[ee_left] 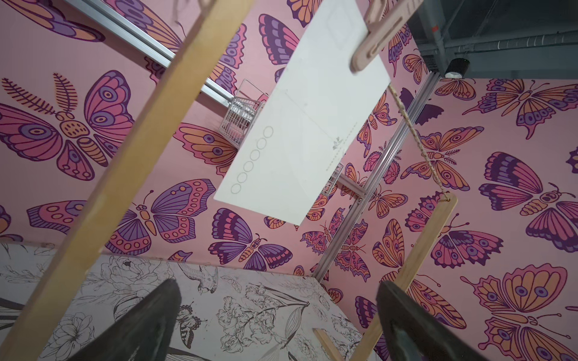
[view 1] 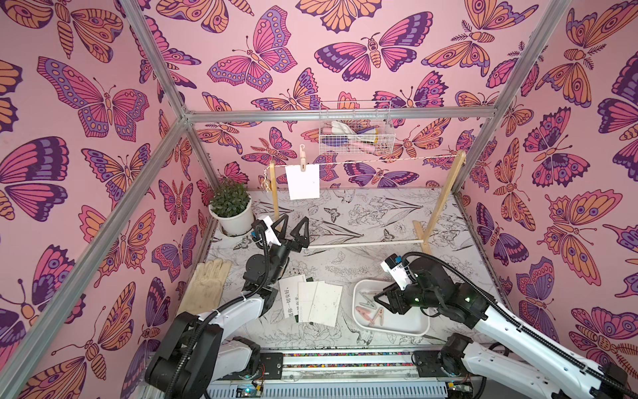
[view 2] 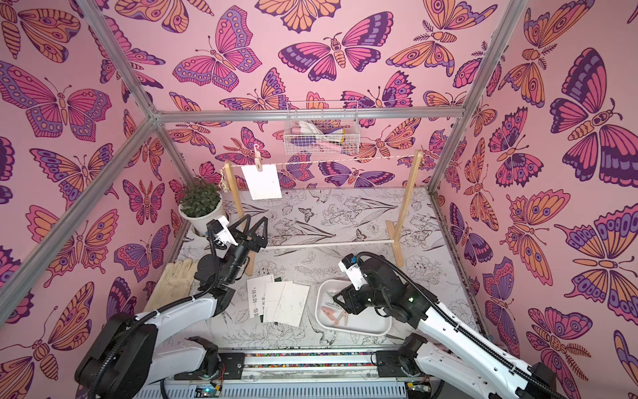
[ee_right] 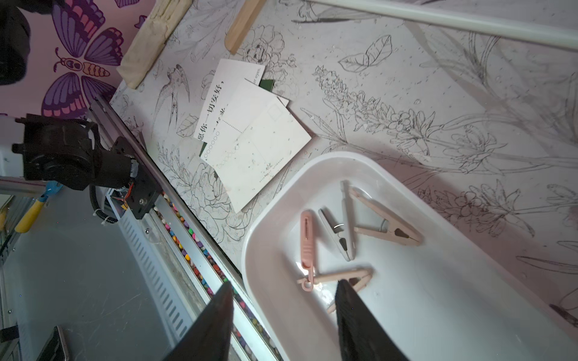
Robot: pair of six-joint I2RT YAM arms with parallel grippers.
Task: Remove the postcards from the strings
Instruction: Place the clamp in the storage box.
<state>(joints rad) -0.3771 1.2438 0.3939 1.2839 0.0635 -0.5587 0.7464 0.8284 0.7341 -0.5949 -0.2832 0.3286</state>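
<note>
Jaws gape empty on my left gripper (view 1: 296,219) and right gripper (ee_right: 284,283); tugging the twelve-o'clock postcard (view 1: 303,181) against its clothespin (view 1: 302,159) could topple the rack (view 1: 445,193).

Butterfly wallpaper (view 1: 103,103) in pink, purple and orange covers all the walls, and the table cover (view 1: 362,207) is printed with grey line-drawn flowers and birds. In the far corner a small green potted plant (view 1: 230,207) sits in a white pot. A beige glove (view 1: 209,285) lies flat along the same wall, nearer the front. A light wooden rack (view 1: 443,197) stands across the back, with a white dowel (view 1: 362,244) low between its feet. A pink clothespin (view 1: 302,158) stands upright near its plant-side post. Above hangs a white wire basket (view 1: 355,138) with some things inside. A white tray (ee_right: 250,237) holds four clothespins (ee_right: 336,233): one pink, one grey and two tan.
</note>
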